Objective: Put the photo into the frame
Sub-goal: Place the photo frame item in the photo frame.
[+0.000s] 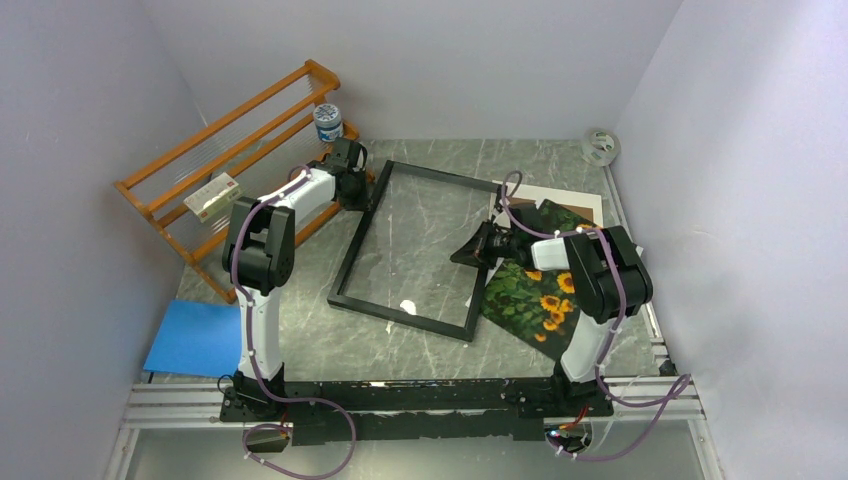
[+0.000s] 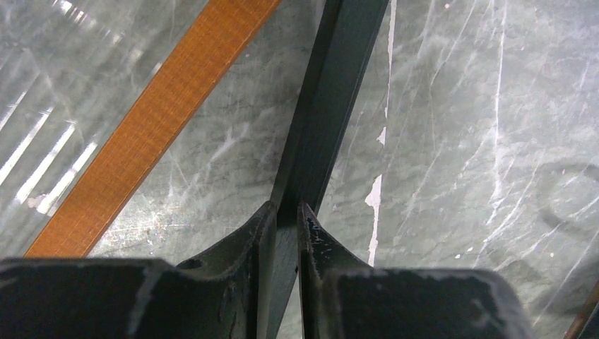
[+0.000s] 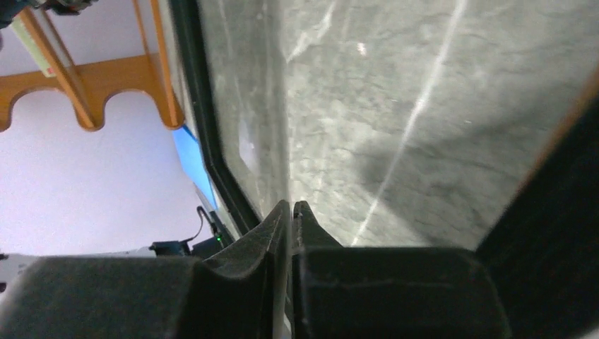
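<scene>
The black frame [image 1: 352, 250] lies flat in the middle of the table. My left gripper [image 1: 362, 195] is at its far left corner, shut on the left bar, which shows between the jaws in the left wrist view [image 2: 332, 92]. My right gripper [image 1: 470, 250] is at the frame's right side. In the right wrist view it [image 3: 291, 206] is shut on a thin clear pane [image 3: 244, 141] seen edge-on. The sunflower photo [image 1: 525, 300] lies face up to the right of the frame, partly hidden by the right arm.
An orange wooden rack [image 1: 200, 160] stands at the back left with a white box [image 1: 212, 195] on it and a jar [image 1: 328, 122] beside it. A blue sheet [image 1: 195, 335] lies at the near left. A tape roll [image 1: 600, 147] is at the back right. A white sheet [image 1: 575, 203] lies under the photo.
</scene>
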{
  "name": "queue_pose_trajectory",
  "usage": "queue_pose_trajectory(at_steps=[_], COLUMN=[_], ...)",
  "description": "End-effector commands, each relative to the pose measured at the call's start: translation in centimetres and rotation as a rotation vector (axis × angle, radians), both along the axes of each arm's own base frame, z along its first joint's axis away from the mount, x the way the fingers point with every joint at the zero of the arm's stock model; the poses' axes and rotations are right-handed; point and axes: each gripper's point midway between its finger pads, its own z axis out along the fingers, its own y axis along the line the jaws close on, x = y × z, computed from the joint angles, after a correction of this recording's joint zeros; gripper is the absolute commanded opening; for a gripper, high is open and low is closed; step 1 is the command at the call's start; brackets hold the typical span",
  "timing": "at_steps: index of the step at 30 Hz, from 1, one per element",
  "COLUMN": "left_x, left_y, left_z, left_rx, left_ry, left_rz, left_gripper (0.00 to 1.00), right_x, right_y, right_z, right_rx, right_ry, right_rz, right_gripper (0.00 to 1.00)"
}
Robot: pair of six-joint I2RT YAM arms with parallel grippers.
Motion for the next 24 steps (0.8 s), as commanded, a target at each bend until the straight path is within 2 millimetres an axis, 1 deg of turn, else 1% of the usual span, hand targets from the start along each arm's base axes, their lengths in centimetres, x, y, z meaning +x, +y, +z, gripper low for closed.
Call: queue_pose_trajectory(at_steps=[1, 2, 4, 7, 8, 10, 12, 16, 20, 21, 22, 24], left_x=[-2.4, -2.5, -2.5, -2.4, -2.3, -1.9, -1.4, -0.9, -0.7, -0.7, -0.8, -1.1], left_y=[-0.3, -0.3, -0.3, -0.1, 0.0, 0.3, 0.5, 0.6, 2.1, 2.7, 3.5, 4.9], left_z=[-2.7, -2.7, -2.6, -1.9, -1.5, -0.3, 1.2, 5.0, 8.6, 9.5, 10.3, 11.9], left_rx=[0.009, 0.010, 0.009, 0.020, 0.025, 0.031, 0.035, 0.015, 0.054, 0.070, 0.093, 0.139], left_ry=[0.115, 0.118, 0.118, 0.109, 0.099, 0.070, 0.038, -0.036, -0.114, -0.134, -0.149, -0.179], left_rz=[-0.030, -0.030, -0.028, -0.024, -0.019, -0.008, 0.005, 0.022, 0.082, 0.108, 0.137, 0.189], left_gripper=[0.23, 0.24, 0.26, 0.30, 0.32, 0.37, 0.41, 0.47, 0.49, 0.49, 0.49, 0.50], right_x=[0.6, 0.6, 0.7, 1.0, 1.1, 1.4, 1.7, 2.1, 2.4, 2.4, 2.6, 2.7], right_y=[1.8, 1.9, 2.0, 2.0, 2.1, 2.1, 2.2, 2.5, 2.9, 3.1, 3.3, 3.8], right_z=[3.2, 3.6, 4.5, 6.3, 7.4, 8.8, 10.3, 13.0, 16.5, 17.0, 18.2, 19.4], right_rx=[0.113, 0.124, 0.142, 0.153, 0.157, 0.161, 0.164, 0.182, 0.204, 0.203, 0.205, 0.202], right_ry=[-0.128, -0.142, -0.164, -0.199, -0.222, -0.247, -0.274, -0.314, -0.361, -0.365, -0.386, -0.397], right_rz=[0.073, 0.071, 0.071, 0.071, 0.071, 0.075, 0.078, 0.089, 0.099, 0.102, 0.106, 0.113], right_gripper=[0.12, 0.15, 0.16, 0.03, 0.01, 0.00, 0.00, 0.00, 0.00, 0.00, 0.00, 0.00])
